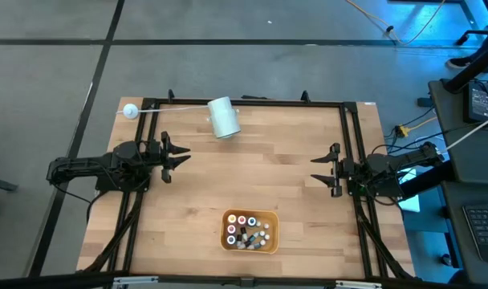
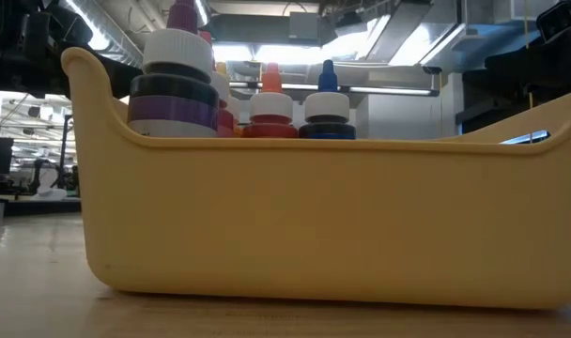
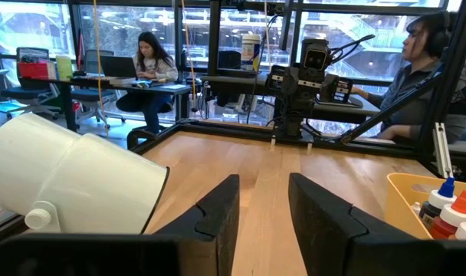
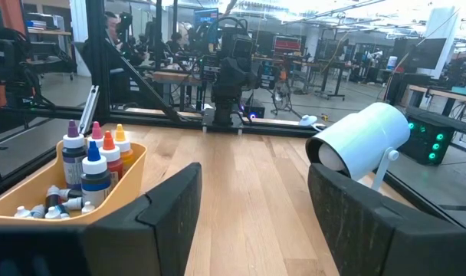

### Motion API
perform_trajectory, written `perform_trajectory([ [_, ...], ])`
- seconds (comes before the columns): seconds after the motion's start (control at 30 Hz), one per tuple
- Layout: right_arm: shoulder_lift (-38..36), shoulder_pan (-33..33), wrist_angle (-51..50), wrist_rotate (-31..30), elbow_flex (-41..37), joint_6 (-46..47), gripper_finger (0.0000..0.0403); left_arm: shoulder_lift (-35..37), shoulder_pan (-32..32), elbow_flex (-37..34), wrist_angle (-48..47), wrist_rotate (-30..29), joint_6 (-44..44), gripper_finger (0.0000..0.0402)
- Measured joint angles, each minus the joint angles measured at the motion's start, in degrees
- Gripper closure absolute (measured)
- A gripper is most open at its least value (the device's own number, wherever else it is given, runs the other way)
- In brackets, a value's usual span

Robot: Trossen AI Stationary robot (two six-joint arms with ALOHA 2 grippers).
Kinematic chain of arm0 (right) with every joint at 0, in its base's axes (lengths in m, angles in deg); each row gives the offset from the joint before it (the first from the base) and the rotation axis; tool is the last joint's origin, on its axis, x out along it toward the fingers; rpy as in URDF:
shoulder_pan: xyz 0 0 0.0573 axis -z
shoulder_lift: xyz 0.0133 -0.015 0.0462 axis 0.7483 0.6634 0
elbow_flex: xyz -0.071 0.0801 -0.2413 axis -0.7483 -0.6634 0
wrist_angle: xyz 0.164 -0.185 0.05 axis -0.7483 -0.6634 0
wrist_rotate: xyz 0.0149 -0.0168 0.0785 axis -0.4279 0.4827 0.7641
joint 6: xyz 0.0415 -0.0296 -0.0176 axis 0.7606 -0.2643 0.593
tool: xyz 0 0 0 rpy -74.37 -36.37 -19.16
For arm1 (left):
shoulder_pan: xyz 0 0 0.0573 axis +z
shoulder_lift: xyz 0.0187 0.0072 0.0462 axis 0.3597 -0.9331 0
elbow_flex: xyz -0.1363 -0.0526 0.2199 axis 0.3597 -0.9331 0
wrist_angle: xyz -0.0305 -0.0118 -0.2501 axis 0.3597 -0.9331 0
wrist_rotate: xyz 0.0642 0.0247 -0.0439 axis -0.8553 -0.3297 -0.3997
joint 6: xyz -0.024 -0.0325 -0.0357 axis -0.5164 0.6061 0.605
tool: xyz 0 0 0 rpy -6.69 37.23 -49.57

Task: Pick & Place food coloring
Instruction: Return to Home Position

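Note:
The food coloring bottles (image 1: 248, 229) stand and lie inside a yellow bin (image 1: 228, 241) near the table's near edge, midway between the arms. The low view shows the bin's wall (image 2: 314, 225) close up, with red, blue and purple caps (image 2: 270, 77) rising above it. In the right wrist view the bottles (image 4: 95, 165) stand upright in the bin, with smaller ones lying beside them. My left gripper (image 1: 180, 156) hovers open at the table's left side. My right gripper (image 1: 318, 169) hovers open at the right side. Both point toward the table's middle and touch nothing.
A big white cylindrical lamp head lies near the far edge, left of centre. A small white ball (image 1: 130, 111) on a thin rod sits at the far left corner. A black frame (image 1: 252, 102) borders the table. People sit at desks beyond the table.

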Motion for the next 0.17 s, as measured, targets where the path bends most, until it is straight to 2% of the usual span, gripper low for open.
perform_trajectory([
  [0.17,-0.01,-0.01,0.0,0.0,0.0,0.01,0.0161,0.0,0.02,0.0,-0.01,0.0,0.0,0.0294],
])
